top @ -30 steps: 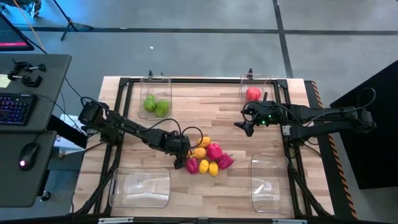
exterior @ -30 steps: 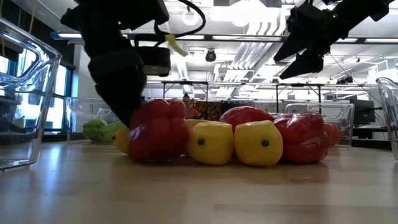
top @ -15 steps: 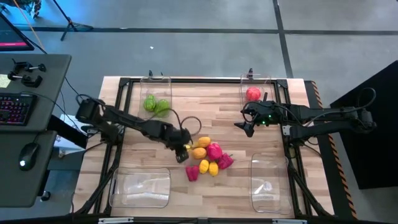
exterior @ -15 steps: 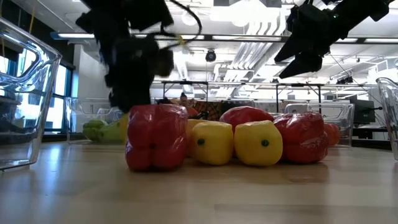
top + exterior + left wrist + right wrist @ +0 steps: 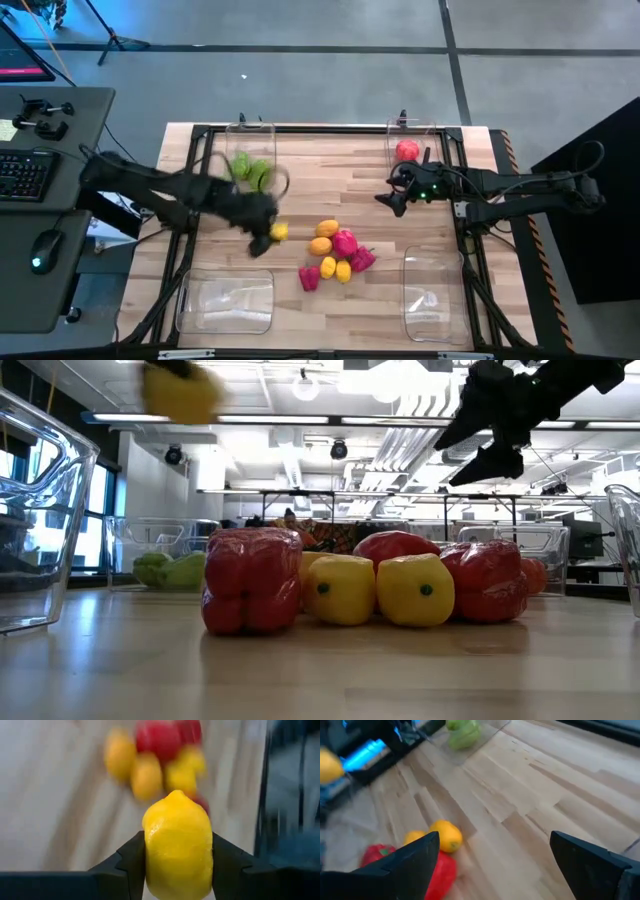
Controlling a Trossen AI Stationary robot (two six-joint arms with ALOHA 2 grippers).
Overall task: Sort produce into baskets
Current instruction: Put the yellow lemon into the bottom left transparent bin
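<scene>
Lifted away from the produce pile (image 5: 335,257) since a second ago, the left gripper (image 5: 268,234) now hangs off to the pile's left, over bare tabletop (image 5: 330,190), with a yellow lemon (image 5: 178,845) clamped between its fingers (image 5: 131,857). In the high view the lemon (image 5: 279,232) shows as a yellow spot at the gripper's tip, between the pile and the left arm. In the low view it is a blurred yellow shape (image 5: 180,390) high above the pile's left end.

The pile itself stays at the middle of the tabletop: a magenta-red pepper (image 5: 252,580) at its near left, two yellow peppers (image 5: 340,588) side by side and touching, and more red pieces (image 5: 488,581) to their right, with orange fruit (image 5: 322,237) on the pile's far side.

Beyond the pile to the far left, a clear basket (image 5: 250,140) holds green produce (image 5: 252,171). Beyond it to the far right, a second basket (image 5: 412,135) holds a red piece (image 5: 407,151). Two more baskets (image 5: 228,302) sit nearer than the pile, one to each side.

The right gripper (image 5: 389,200) hovers unmoved to the pile's right, beside the basket with the red piece, its fingers (image 5: 410,862) apart and holding nothing.
</scene>
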